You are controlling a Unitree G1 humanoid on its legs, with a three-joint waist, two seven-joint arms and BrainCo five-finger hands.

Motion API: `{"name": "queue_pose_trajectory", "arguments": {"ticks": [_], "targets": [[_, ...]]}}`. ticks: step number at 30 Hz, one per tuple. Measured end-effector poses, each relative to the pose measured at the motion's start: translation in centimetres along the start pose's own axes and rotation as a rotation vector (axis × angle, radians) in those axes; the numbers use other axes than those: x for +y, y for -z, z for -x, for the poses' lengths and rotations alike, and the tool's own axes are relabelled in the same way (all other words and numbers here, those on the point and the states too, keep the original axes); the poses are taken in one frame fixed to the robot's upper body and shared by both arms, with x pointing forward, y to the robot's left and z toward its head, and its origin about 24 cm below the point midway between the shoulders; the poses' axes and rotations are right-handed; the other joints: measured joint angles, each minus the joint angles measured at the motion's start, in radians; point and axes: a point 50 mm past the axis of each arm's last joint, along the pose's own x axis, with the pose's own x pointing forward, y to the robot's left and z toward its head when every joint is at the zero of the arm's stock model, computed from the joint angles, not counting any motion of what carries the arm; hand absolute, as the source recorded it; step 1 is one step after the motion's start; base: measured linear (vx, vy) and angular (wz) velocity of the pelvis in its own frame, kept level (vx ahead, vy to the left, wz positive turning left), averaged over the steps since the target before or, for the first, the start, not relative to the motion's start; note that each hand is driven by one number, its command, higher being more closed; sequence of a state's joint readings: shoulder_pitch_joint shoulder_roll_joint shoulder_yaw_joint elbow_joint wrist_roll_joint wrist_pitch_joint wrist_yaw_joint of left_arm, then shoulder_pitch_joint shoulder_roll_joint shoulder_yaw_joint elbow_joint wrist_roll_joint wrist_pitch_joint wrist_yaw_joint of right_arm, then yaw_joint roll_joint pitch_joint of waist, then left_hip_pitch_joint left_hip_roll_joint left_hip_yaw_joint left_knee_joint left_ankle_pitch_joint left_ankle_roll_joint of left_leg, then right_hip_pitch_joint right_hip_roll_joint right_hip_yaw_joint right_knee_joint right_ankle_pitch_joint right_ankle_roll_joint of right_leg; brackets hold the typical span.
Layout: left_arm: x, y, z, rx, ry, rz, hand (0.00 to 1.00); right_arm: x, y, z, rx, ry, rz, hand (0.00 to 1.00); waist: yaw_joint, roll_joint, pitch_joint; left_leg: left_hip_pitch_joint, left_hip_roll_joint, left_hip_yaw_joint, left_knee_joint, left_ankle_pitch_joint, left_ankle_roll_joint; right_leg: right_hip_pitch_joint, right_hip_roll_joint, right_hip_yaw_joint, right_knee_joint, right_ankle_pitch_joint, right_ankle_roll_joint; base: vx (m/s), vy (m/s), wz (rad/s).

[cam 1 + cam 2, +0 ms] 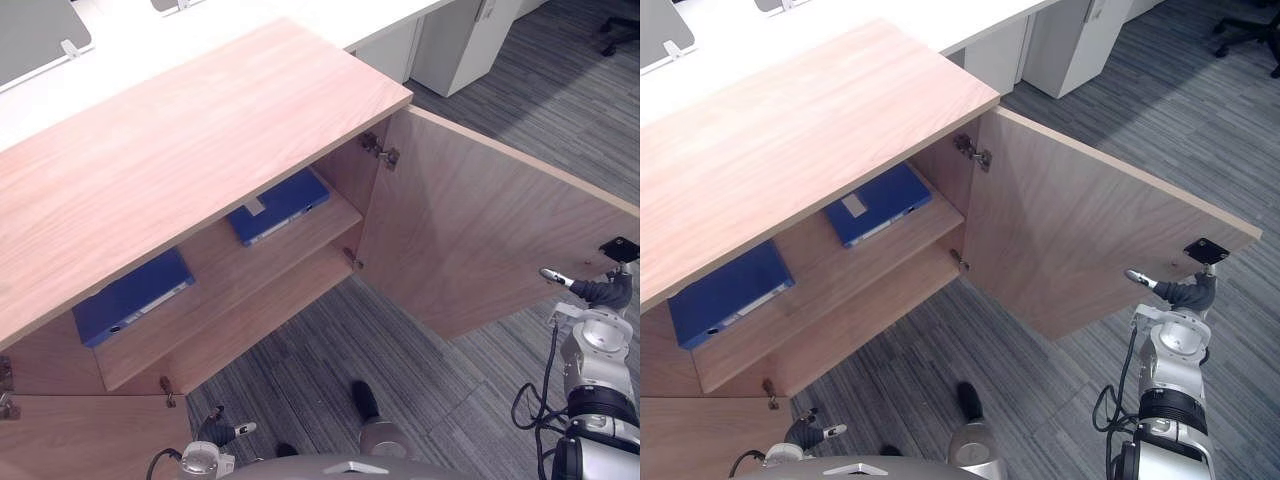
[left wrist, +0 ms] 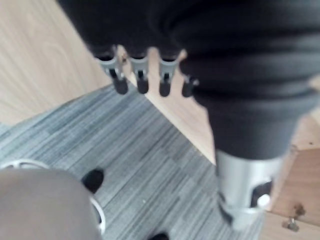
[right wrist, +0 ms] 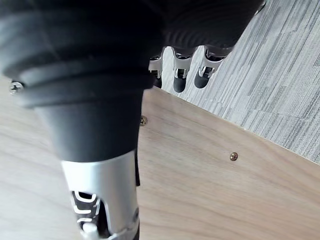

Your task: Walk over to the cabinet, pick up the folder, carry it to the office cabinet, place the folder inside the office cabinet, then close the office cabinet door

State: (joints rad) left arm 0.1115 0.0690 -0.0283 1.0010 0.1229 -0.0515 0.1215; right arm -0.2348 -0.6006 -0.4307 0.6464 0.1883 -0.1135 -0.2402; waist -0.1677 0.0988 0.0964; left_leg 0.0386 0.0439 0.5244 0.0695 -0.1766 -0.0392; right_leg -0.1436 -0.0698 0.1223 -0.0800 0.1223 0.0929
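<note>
Nearest, the left hand [image 1: 222,432] is held low, fingers relaxed, nothing in it. The right hand [image 1: 1185,292] is poised at the free edge of the open door [image 1: 1080,220], fingers straight; contact cannot be made out. Well left, beyond the hinges, two blue folders [image 1: 279,205] are laid flat on the upper shelf [image 1: 215,255].

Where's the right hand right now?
In the left eye view, the right hand is far right, beside the outer edge of the open cabinet door.
</note>
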Motion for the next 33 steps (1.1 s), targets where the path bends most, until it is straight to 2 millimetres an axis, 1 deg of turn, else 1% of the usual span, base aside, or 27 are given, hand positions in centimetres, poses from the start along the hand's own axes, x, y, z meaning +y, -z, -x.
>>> {"name": "queue_pose_trajectory", "arguments": {"ticks": [5,7,10,13,14,16,17,18,21,23,24,26,27,28,30,33], "targets": [[-0.2,-0.3,0.0,-0.016,0.008,-0.010,0.00,0.7,-0.3,0.0,-0.012,-0.014,0.005,0.00,-0.001,0.002,0.003,-0.001,0.001,-0.006,-0.001,0.000,0.000,-0.003,0.000,-0.004,0.000,0.008,0.001,-0.05,-0.049,-0.06],[-0.2,-0.3,0.0,-0.019,0.008,-0.010,0.00,0.8,-0.6,0.0,-0.025,-0.007,-0.004,0.00,0.000,0.008,0.007,-0.001,-0.001,-0.007,-0.001,0.001,0.002,-0.003,-0.002,-0.019,0.000,0.011,0.000,-0.08,-0.047,0.00],[-0.2,-0.3,0.0,-0.018,0.009,-0.019,0.00,1.5,-1.2,0.8,-0.065,-0.007,-0.045,0.00,-0.002,0.012,0.015,-0.001,-0.003,-0.008,-0.001,0.004,0.005,-0.004,-0.004,-0.024,-0.001,0.014,0.000,-0.12,-0.067,-0.01],[-0.3,-0.3,0.0,-0.019,0.011,-0.030,0.00,2.5,-0.7,2.6,-0.080,-0.016,-0.088,0.00,-0.006,0.011,0.016,0.005,-0.001,-0.009,-0.012,0.016,0.005,-0.004,0.001,-0.026,-0.005,0.018,-0.001,-0.12,-0.086,-0.01],[-0.3,-0.3,0.0,-0.019,0.011,-0.032,0.00,2.7,-0.6,2.9,-0.079,-0.019,-0.096,0.00,-0.007,0.010,0.016,0.009,-0.001,-0.009,-0.019,0.020,0.005,-0.002,0.001,-0.026,-0.006,0.019,-0.001,-0.09,-0.062,-0.02],[-0.3,-0.3,0.0,-0.020,0.012,-0.048,0.00,3.3,-0.2,4.1,-0.076,-0.030,-0.132,0.00,-0.009,0.003,0.019,0.016,0.000,-0.009,-0.024,0.025,0.003,0.002,0.005,-0.027,-0.007,0.019,-0.003,-0.09,-0.061,-0.03],[-0.3,-0.3,0.0,-0.021,0.013,-0.050,0.00,3.7,-0.1,5.0,-0.079,-0.039,-0.157,0.00,-0.012,0.004,0.018,0.016,0.001,-0.009,-0.025,0.027,0.003,0.001,0.005,-0.027,-0.007,0.021,-0.004,-0.09,-0.063,-0.04],[-0.3,-0.4,-0.1,-0.022,0.013,-0.051,0.00,4.1,0.1,5.9,-0.081,-0.050,-0.180,0.00,-0.014,0.000,0.021,0.016,0.001,-0.009,-0.026,0.030,0.003,0.000,0.006,-0.027,-0.007,0.023,-0.005,-0.07,-0.049,-0.03],[-0.4,-0.8,-0.2,-0.031,0.015,-0.059,0.00,4.6,0.5,7.8,-0.080,-0.077,-0.210,0.00,-0.015,-0.003,0.021,0.018,0.001,-0.009,-0.025,0.033,0.004,0.001,0.007,-0.027,-0.007,0.029,-0.005,-0.11,-0.062,-0.03],[-0.4,-0.7,-0.2,-0.020,0.013,-0.073,0.00,5.5,1.3,10.0,-0.062,-0.122,-0.234,0.00,-0.016,-0.015,0.014,0.020,0.002,-0.008,-0.020,0.034,0.004,0.002,0.007,-0.024,-0.007,0.033,-0.006,-0.14,-0.066,-0.07],[-0.4,-0.5,-0.2,-0.011,0.014,-0.080,0.00,5.8,1.5,10.6,-0.052,-0.139,-0.239,0.00,-0.016,-0.021,0.011,0.020,0.003,-0.008,-0.019,0.035,0.005,0.002,0.007,-0.024,-0.007,0.034,-0.007,-0.13,-0.058,-0.07],[-0.4,-0.1,-0.2,0.011,0.015,-0.084,0.00,6.6,2.3,12.3,-0.020,-0.178,-0.258,0.00,-0.016,-0.045,0.005,0.020,0.003,-0.008,-0.018,0.038,0.005,0.000,0.006,-0.024,-0.008,0.035,-0.010,-0.12,-0.051,-0.06],[-0.4,-0.1,-0.2,0.015,0.016,-0.084,0.00,6.8,2.4,12.7,-0.011,-0.186,-0.264,0.00,-0.015,-0.050,0.002,0.020,0.003,-0.008,-0.018,0.039,0.005,0.000,0.006,-0.024,-0.008,0.033,-0.014,-0.10,-0.041,-0.05],[-0.4,0.0,-0.2,0.020,0.013,-0.085,0.00,7.1,2.7,13.6,0.003,-0.205,-0.281,0.00,-0.015,-0.056,-0.002,0.020,0.005,-0.008,-0.017,0.040,0.004,0.000,0.006,-0.024,-0.008,0.033,-0.017,-0.09,-0.039,-0.05],[-0.4,0.0,-0.2,0.020,0.004,-0.086,0.00,7.6,2.9,15.2,0.012,-0.248,-0.296,0.00,-0.016,-0.059,-0.004,0.020,0.007,-0.006,-0.016,0.039,0.003,0.000,0.006,-0.023,-0.007,0.035,-0.020,-0.09,-0.042,-0.08],[-0.3,0.1,-0.3,0.029,-0.006,-0.089,0.00,8.4,3.0,16.8,0.023,-0.309,-0.307,0.00,-0.016,-0.060,-0.004,0.020,0.008,-0.006,-0.012,0.039,0.003,-0.002,0.008,-0.023,-0.007,0.040,-0.025,-0.08,-0.039,-0.11]]}}
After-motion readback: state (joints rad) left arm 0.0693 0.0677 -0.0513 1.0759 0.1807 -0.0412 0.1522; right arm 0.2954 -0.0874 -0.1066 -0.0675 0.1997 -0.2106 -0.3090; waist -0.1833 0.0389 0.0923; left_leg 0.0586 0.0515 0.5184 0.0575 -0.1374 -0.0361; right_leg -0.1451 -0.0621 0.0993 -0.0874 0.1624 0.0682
